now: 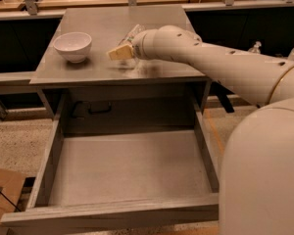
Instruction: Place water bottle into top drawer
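The water bottle point(130, 35) is a clear shape on the grey table point(108, 18), mostly hidden behind my gripper. My gripper point(119, 53) has tan tips and hovers low over the table's middle, right at the bottle; whether it holds the bottle does not show. My white arm point(210, 65) reaches in from the right. The top drawer point(112, 213) is pulled wide open below the table's front edge, and its flat grey bottom is bare.
A white bowl point(72, 45) stands on the table's left side. A dark handle point(95, 109) shows on the front behind the drawer. A cardboard box point(5, 190) lies on the floor at lower left. Small bottles point(255, 47) stand at the far right.
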